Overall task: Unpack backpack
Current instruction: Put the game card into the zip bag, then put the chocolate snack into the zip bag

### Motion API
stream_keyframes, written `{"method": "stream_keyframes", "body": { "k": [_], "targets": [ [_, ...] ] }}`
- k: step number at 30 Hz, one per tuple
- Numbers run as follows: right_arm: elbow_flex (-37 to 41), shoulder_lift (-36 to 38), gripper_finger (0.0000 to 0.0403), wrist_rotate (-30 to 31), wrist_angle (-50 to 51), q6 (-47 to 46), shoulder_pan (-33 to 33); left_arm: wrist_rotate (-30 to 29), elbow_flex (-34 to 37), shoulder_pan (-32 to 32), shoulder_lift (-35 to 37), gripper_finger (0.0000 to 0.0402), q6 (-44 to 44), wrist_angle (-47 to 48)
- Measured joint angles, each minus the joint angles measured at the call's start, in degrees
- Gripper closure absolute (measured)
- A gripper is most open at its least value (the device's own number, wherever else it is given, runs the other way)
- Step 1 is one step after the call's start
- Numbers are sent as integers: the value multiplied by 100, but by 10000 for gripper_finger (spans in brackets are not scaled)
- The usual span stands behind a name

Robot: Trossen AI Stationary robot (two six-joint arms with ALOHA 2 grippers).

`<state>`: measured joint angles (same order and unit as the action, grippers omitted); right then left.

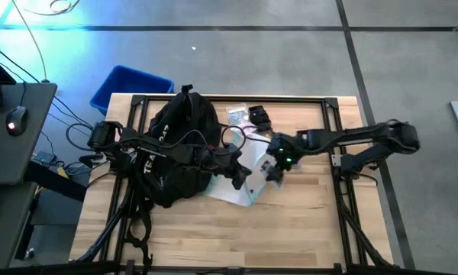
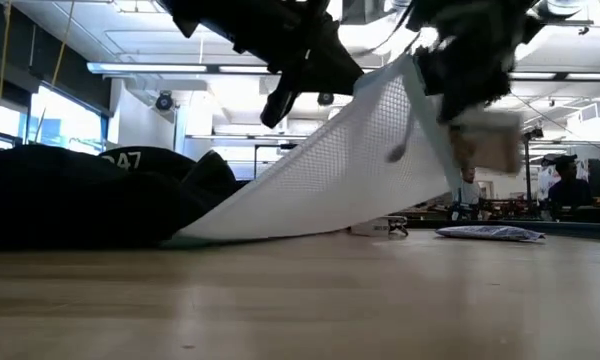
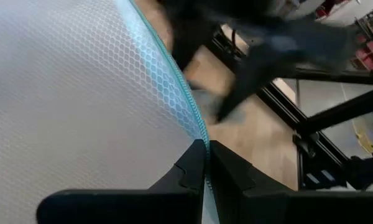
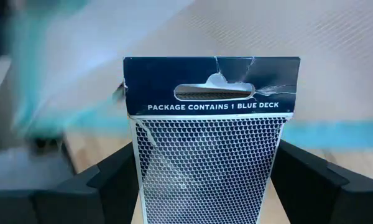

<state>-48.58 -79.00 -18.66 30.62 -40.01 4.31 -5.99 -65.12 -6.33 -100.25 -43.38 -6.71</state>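
A white mesh pouch (image 3: 81, 93) is pinched by the closed left hand (image 3: 206, 163); a card-deck package (image 4: 208, 143) is gripped by the wide-set right hand (image 4: 208, 186) right of the backpack (image 1: 175, 145).

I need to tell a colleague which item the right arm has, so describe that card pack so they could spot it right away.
Start at the black backpack on the wooden table; a white mesh pouch spills from it. Above the pouch's far end, the right gripper holds a card pack. Unlike the pouch, it is dark blue, with a hang hole and "PACKAGE CONTAINS 1 BLUE DECK".

Near edge: I see bare surface (image 1: 290, 237), open for any claw.
Left half: backpack (image 1: 175, 149) blocks.
Middle: mesh pouch (image 2: 340, 170) lifted, blocking.
Far edge: small packets (image 1: 248, 116), possibly cluttering.
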Motion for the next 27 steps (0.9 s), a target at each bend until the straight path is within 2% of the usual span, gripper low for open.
{"method": "stream_keyframes", "body": {
  "k": [6, 13, 17, 23, 27],
  "targets": [
    [-11, -725, 121, 144, -1147, -1215, 372, 97, 0, -7, 0, 402, 12, 79],
    [-11, -903, 21, 517, -1687, -1672, 541, 66, 0, 0, 0, 402, 15, 161],
    [-11, -734, 20, 483, -1983, -1649, 528, -57, 0, 0, 0, 402, 14, 360],
    [-11, 13, 37, 187, -1456, -971, 353, -175, -4, 19, 0, 402, -24, 725],
    [-13, 854, 37, 373, -218, -602, 182, -350, -4, 45, -2, 402, -147, 1000]
  ]
}}
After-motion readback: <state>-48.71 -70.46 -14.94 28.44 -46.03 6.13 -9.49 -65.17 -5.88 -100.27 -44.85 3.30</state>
